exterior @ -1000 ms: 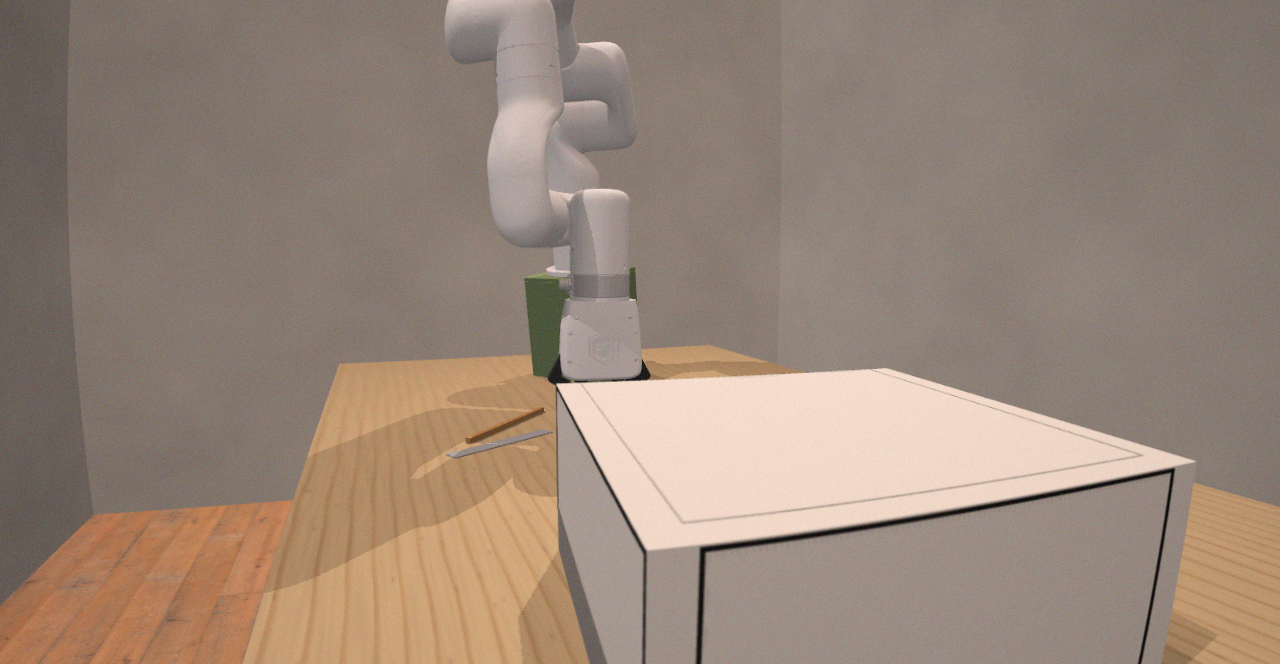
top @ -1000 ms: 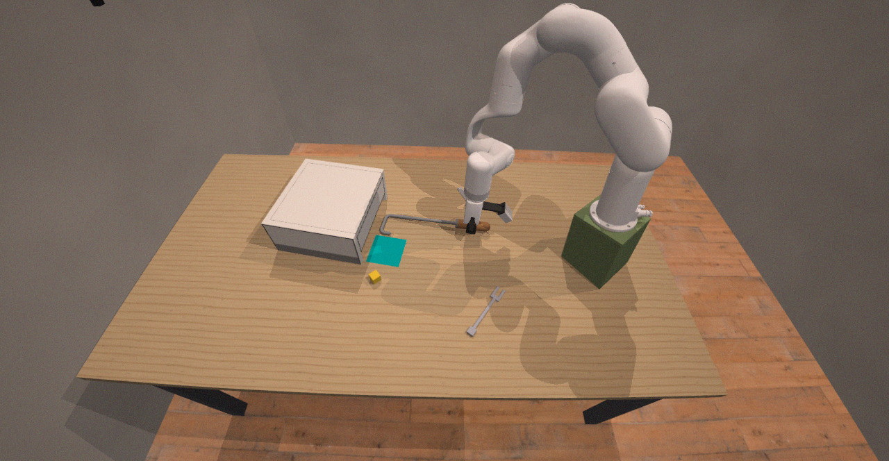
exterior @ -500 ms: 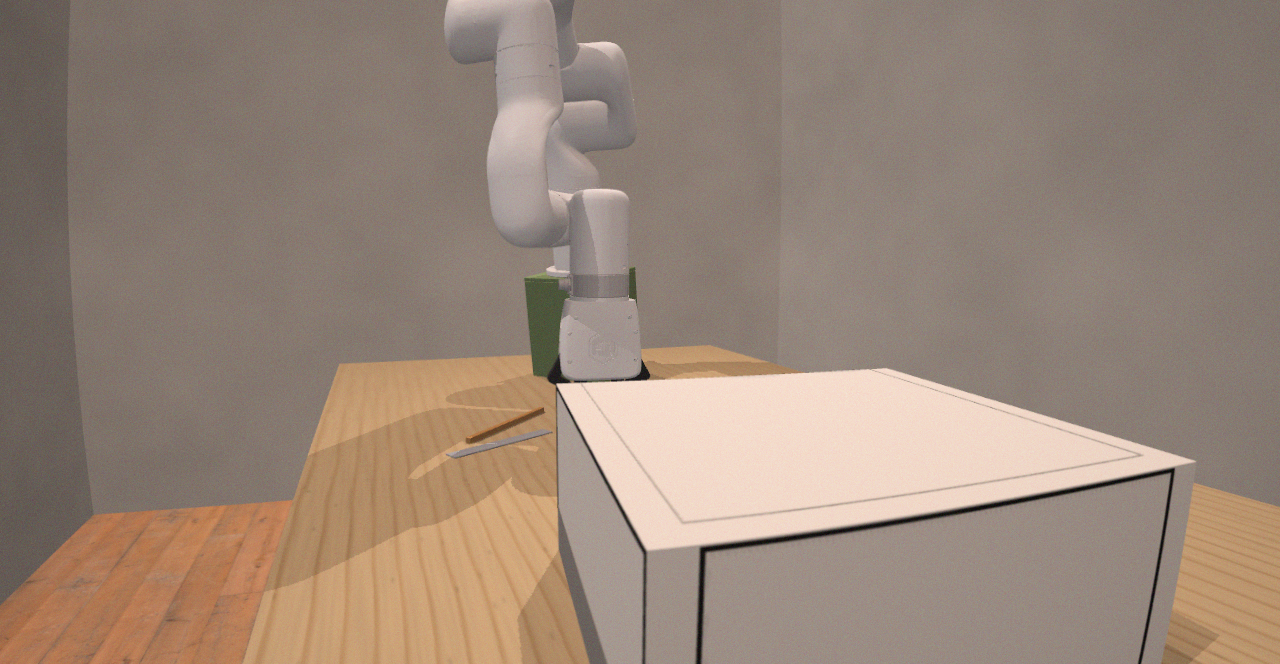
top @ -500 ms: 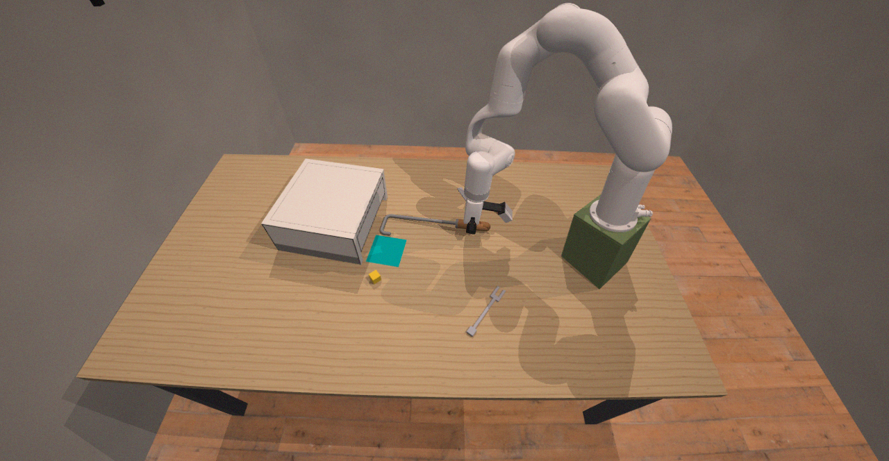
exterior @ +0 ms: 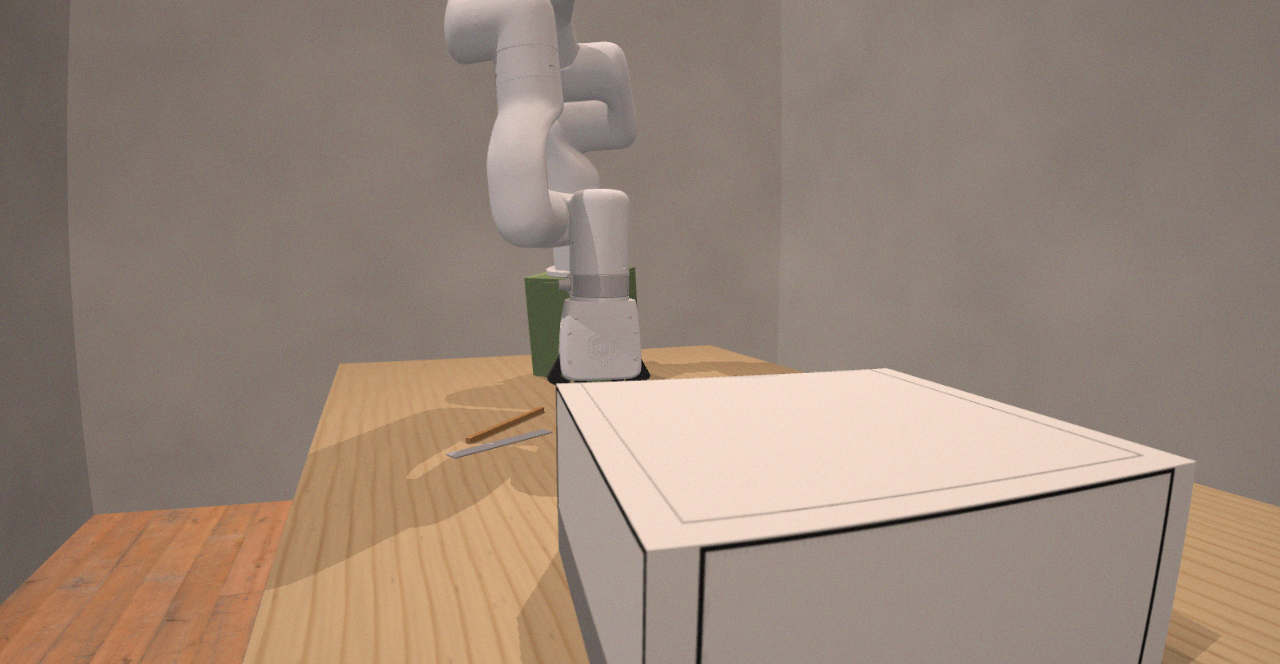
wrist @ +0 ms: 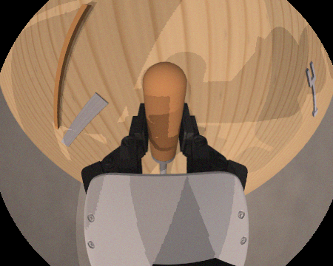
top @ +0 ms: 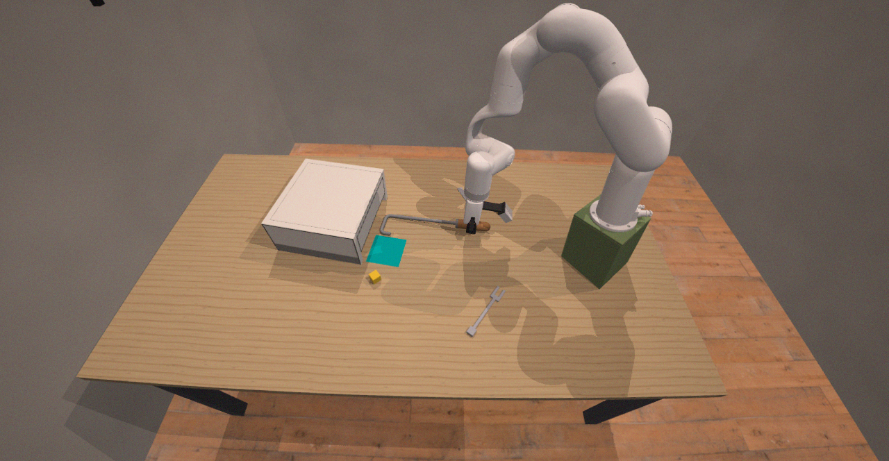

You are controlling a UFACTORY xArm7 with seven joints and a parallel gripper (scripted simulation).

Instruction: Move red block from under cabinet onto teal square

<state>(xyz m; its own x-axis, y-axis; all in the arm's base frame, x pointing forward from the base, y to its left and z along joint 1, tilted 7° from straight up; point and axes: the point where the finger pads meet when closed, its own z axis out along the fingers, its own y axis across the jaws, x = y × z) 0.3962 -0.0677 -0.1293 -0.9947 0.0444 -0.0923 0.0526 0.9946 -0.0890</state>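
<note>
- Top view: I cannot find the red block anywhere; if it is under the white cabinet [top: 326,206], the cabinet body hides it from me.
- My gripper [top: 471,226] points straight down and is clamped on the brown wooden handle [top: 477,226] of one hooked tool, with the jaws partly apart around it. The tool's grey rod [top: 416,218] runs toward the cabinet and its bent tip [top: 385,229] sits just beside the cabinet's near corner, above the teal square [top: 386,251].
- The teal square lies flat, touching or nearly touching the cabinet's front corner; nothing rests on it.
- I count one yellow cube [top: 374,276] just below the square, one grey fork-like tool [top: 485,312] well apart toward the table's front, and one green pedestal [top: 598,259] under the arm.
- Exterior view: the cabinet [exterior: 805,445] fills the foreground and is cut off at the bottom edge; it hides the square, the hooked tool and my fingers. Only the white wrist housing [exterior: 599,338] shows above its top.
- Left of it I see one thin wooden stick [exterior: 505,424] and one flat grey strip [exterior: 497,444] lying near each other.
- Wrist view: both black fingers press the sides of the handle [wrist: 163,103]. The rod is mostly hidden behind the gripper body.
- One stick [wrist: 68,61], one grey strip [wrist: 83,120] and one small, hard-to-read fork shape [wrist: 311,88] at the right edge.
</note>
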